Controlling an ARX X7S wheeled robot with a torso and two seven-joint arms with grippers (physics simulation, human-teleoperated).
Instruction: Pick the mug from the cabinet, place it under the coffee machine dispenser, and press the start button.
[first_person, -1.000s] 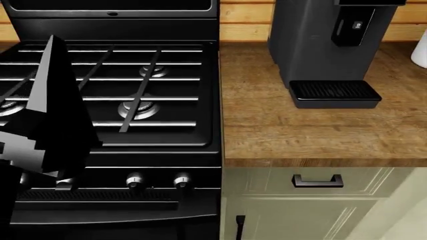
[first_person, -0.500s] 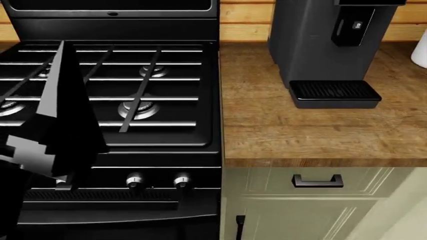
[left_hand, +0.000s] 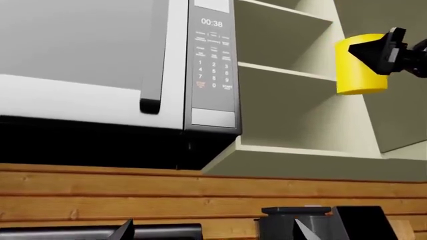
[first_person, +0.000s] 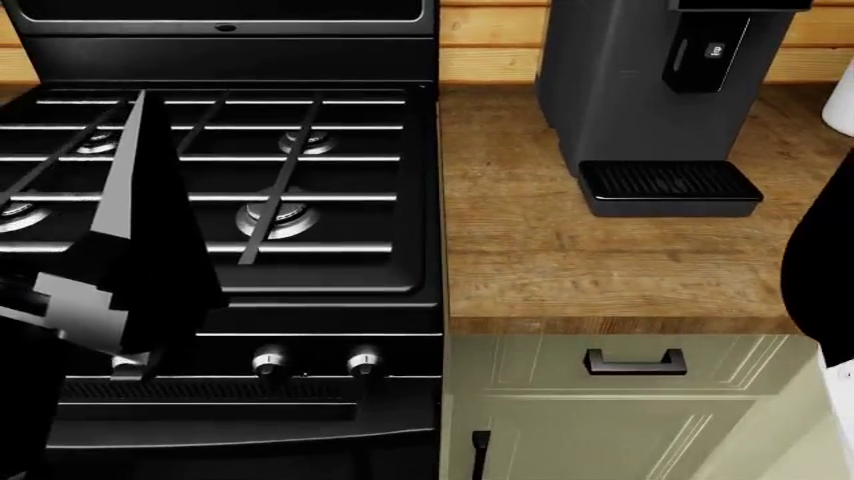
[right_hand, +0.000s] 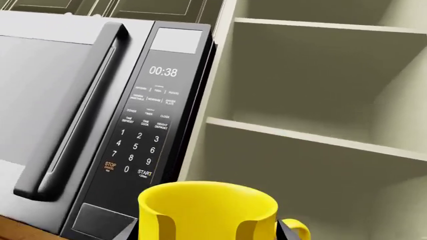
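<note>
1. In the left wrist view we see the mug (left_hand: 360, 64) held up in the air in front of the open cabinet (left_hand: 287, 90), level with its shelves and not resting on any of them.
2. The right gripper (left_hand: 387, 50) reaches in from the side in that view, its dark fingers (left_hand: 373, 49) closed against the mug's wall.
3. The right wrist view looks up past the mug (right_hand: 208, 210), which sits upright at the frame's lower edge, bright yellow, with its small handle (right_hand: 295, 231) poking out to one side; dark finger parts flank it on both sides.
4. Behind the mug in that view stand the cabinet's pale shelves (right_hand: 320, 140), and beside them the microwave (right_hand: 100, 115), whose display reads 00:38.
5. In the head view the coffee machine (first_person: 654, 80) stands at the back of the wooden desk (first_person: 587, 260), with its ribbed black drip tray (first_person: 670, 187) in front of it.
6. The black dispenser block (first_person: 707, 50) overhangs the tray, and the start button (first_person: 715, 50) shows on it as a tiny pale-marked spot.
7. The mug is well apart from the machine, high above the desk and outside the head view.
8. The left arm (first_person: 114, 260) shows as a dark angular mass over the stove (first_person: 267, 190), beside the desk.
9. Of the left gripper we see only two dark tips at the lower edge of its own view, and we cannot tell whether its fingers are spread or pressed together.
10. A dark rounded shape (first_person: 821, 270) enters the head view at its right edge.
</note>
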